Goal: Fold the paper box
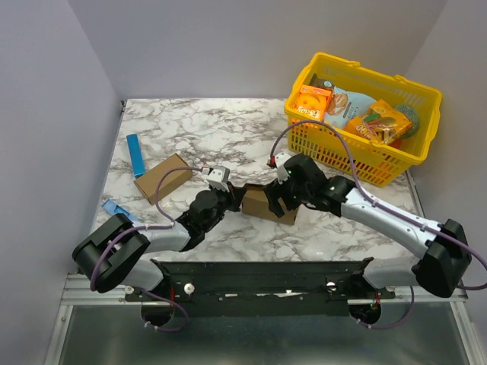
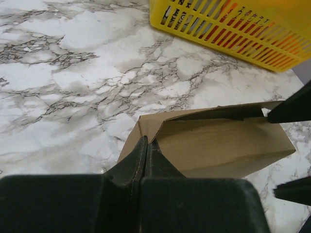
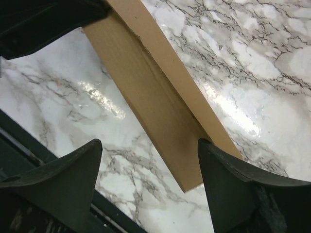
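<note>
The paper box (image 1: pixel 262 204) is a small oblong carton of plain brown cardboard, held just above the marble table between the two arms. My left gripper (image 1: pixel 233 199) is shut on a flap at its left end; in the left wrist view (image 2: pixel 145 141) the fingertips pinch the thin cardboard edge of the box (image 2: pixel 214 143). My right gripper (image 1: pixel 283 199) is open at the box's right end. In the right wrist view (image 3: pixel 149 147) its fingers stand wide apart, and the box (image 3: pixel 160 92) runs diagonally between them, close by the right fingertip (image 3: pixel 206 150).
A second brown carton (image 1: pixel 162 176) lies at the left with a blue strip (image 1: pixel 136 155) behind it and a blue item (image 1: pixel 116 207) in front. A yellow basket (image 1: pixel 415 156) with orange snack boxes (image 1: pixel 310 103) stands at the back right, close behind the right arm.
</note>
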Controlling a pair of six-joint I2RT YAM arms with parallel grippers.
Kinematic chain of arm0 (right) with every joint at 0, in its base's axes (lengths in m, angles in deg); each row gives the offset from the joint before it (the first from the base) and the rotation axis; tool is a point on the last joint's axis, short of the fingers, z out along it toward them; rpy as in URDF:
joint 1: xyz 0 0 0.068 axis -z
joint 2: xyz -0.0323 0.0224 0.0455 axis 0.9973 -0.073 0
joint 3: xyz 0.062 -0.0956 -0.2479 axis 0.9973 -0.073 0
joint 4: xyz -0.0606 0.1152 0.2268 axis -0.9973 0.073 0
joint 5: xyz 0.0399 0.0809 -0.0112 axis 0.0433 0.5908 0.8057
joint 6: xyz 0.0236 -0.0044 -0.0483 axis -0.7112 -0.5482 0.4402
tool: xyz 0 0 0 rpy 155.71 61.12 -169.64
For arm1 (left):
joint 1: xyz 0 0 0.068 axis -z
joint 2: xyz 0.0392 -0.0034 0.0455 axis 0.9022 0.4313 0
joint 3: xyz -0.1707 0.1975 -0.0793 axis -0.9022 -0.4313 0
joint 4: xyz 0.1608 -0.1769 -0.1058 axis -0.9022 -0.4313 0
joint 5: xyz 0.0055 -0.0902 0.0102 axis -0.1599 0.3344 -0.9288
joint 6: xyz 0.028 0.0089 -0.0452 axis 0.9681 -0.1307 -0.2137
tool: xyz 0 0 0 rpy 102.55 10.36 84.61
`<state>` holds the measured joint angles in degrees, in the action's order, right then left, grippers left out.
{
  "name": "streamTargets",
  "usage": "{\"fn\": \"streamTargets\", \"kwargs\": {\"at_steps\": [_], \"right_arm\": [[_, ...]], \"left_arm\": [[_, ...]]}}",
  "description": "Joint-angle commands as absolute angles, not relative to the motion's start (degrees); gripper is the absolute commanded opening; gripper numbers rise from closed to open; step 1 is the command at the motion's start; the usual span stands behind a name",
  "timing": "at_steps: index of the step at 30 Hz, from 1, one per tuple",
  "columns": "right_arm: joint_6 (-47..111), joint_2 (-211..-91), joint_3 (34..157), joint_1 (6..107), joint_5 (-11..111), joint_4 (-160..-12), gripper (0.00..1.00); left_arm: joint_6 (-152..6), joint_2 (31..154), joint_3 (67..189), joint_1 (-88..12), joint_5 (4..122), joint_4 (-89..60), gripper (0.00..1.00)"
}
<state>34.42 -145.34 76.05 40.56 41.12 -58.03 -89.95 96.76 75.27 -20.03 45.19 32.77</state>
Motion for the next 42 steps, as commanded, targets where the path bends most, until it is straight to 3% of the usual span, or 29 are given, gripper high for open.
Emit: {"fn": "streamTargets", "kwargs": {"at_steps": [1, 6, 14, 35, 38, 39, 42], "right_arm": [[34.7, -140.0, 80.0, 41.1, 45.5, -50.3, 0.88], [30.0, -138.3, 81.6, 41.2, 35.4, -42.8, 0.87], [27.2, -139.5, 78.5, 43.9, 23.9, -35.2, 0.76], [33.8, -144.1, 73.2, 46.5, 24.7, -49.9, 0.47], [34.0, -144.1, 73.5, 46.6, 25.7, -50.3, 0.36], [34.0, -144.2, 73.6, 46.6, 25.9, -50.4, 0.25], [34.0, -143.4, 74.0, 46.5, 27.2, -50.2, 0.12]], "left_arm": [[-88.9, 99.4, 73.5, -18.6, 41.1, 11.7, 0.0], [-88.5, 99.6, 74.9, -16.9, 39.2, 9.9, 0.0], [-88.6, 99.5, 74.6, -15.4, 37.0, 10.3, 0.0], [-87.7, 97.5, 72.7, -14.5, 36.0, 12.2, 0.0], [-87.7, 97.4, 72.6, -14.3, 35.6, 12.4, 0.0], [-87.7, 97.3, 72.6, -14.1, 35.5, 12.5, 0.0], [-87.6, 97.3, 72.5, -13.7, 34.8, 12.5, 0.0]]}}
